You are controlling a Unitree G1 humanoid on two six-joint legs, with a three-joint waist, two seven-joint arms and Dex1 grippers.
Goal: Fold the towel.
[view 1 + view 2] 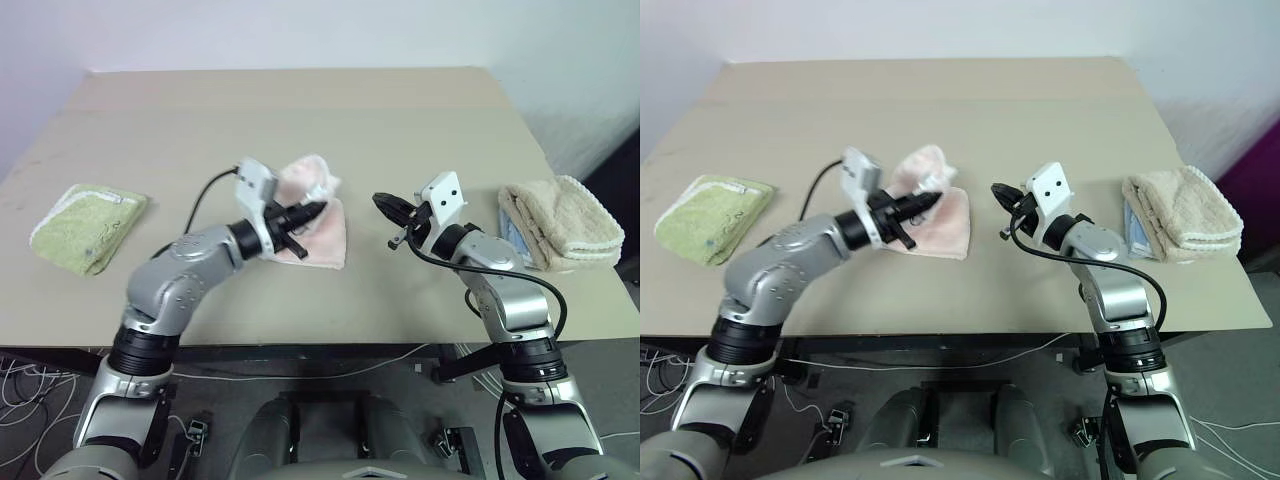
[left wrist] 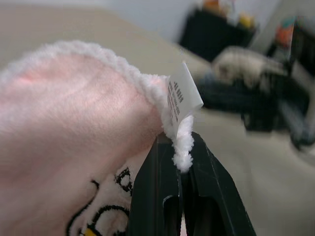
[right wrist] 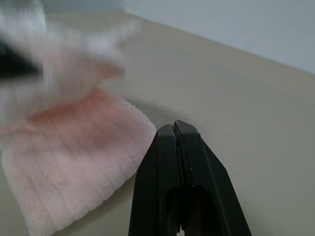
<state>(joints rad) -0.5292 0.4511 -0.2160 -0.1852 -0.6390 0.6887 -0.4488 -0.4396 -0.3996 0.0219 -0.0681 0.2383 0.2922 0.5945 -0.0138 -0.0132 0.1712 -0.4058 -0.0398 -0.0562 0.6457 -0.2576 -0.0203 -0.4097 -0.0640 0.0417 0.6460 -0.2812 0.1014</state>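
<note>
Beige bench (image 1: 400,130): left pincer (image 1: 318,208) is pinching the pale pink thin towel's (image 1: 325,235) corner; right pincer (image 1: 380,202), clamped empty, is waiting beside it.

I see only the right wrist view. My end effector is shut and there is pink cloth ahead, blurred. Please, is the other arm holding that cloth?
Observer: Yes. The left end effector is shut on the white scalloped edge of the towel, beside its small tag.
Operator: Is the towel lifted or flat?
Observer: The gripped part is raised above the table; the lower layer lies flat.
Operator: Does my end effector touch it?
Observer: No. The right end effector is apart from the towel, on its right side, holding nothing.
Operator: Other things near me?
Observer: A beige folded towel lies at the table's right edge, and a green folded towel at the left.
</note>
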